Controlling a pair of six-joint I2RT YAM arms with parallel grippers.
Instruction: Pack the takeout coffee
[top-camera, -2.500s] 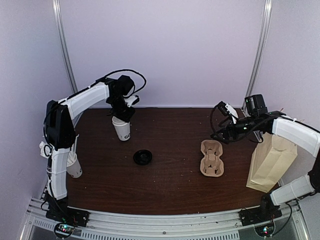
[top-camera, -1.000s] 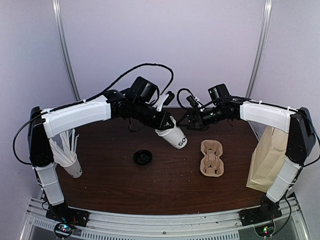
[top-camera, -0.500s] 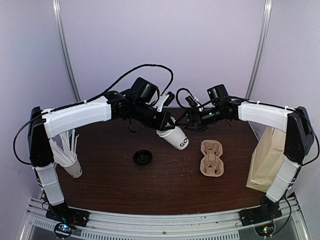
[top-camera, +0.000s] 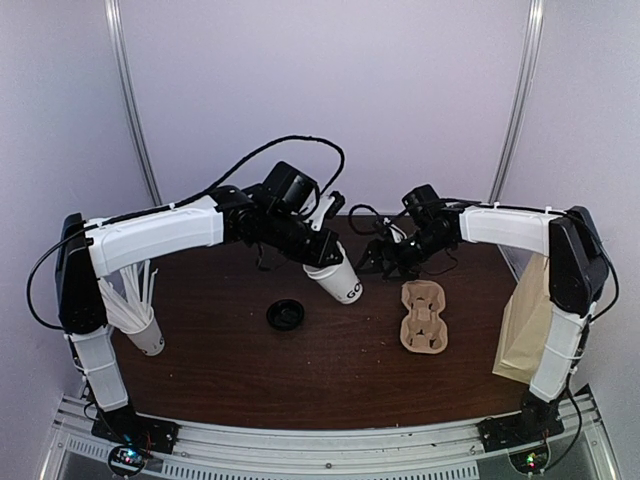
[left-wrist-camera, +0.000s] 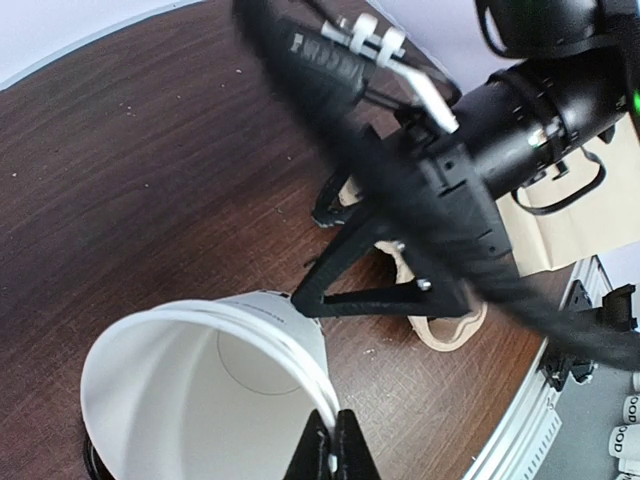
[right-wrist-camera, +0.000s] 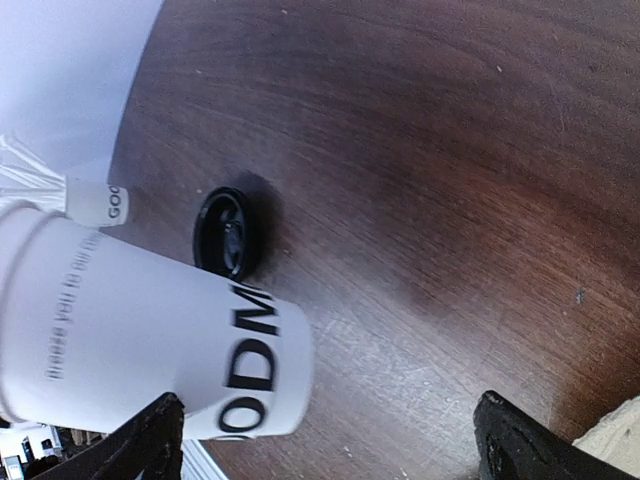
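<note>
My left claw (left-wrist-camera: 335, 445) pinches the rim of the tilted cup (top-camera: 340, 283). My right claw (top-camera: 377, 256) gapes wide, seemingly just beside it. The lid (top-camera: 286, 314) lies on the bench (top-camera: 220, 370).

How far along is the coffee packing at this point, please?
Nothing looks packed yet. In hand: the left gripper pinches the rim of the paper cup, holding it tilted above the table, the open right gripper close beside. Left to do: the black lid lies off the cup on the table, and the pulp carrier sits empty.
</note>
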